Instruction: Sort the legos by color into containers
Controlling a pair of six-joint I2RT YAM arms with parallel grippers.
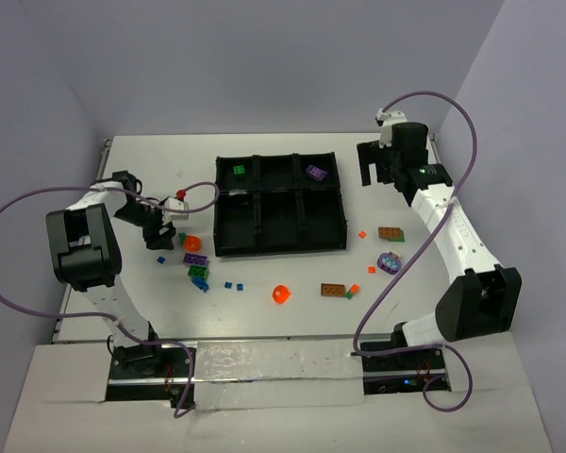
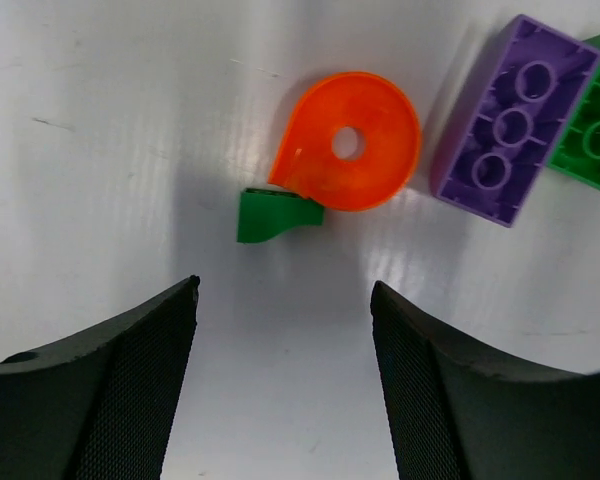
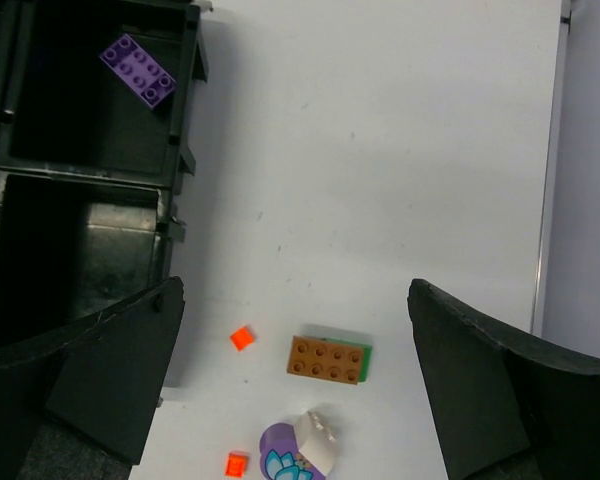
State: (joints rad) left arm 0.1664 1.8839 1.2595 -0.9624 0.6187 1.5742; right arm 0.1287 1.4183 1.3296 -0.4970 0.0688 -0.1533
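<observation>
Left end effector point(image 2: 285, 300) is spread, empty, over small green lego point(image 2: 277, 215) touching orange disc point(image 2: 352, 140) on worktop point(image 2: 100, 120); tray point(image 1: 218, 222) well apart. Risk: both pinched together, colours mixed. Right end effector point(image 3: 295, 300) also spread.

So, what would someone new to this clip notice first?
The black tray mid-table, nearly empty: just a green brick in its far-left compartment and a purple brick in its far-right one. Then the loose bricks scattered on the white table around its near side, and the left gripper, open, just short of an orange disc and a small green piece.
</observation>
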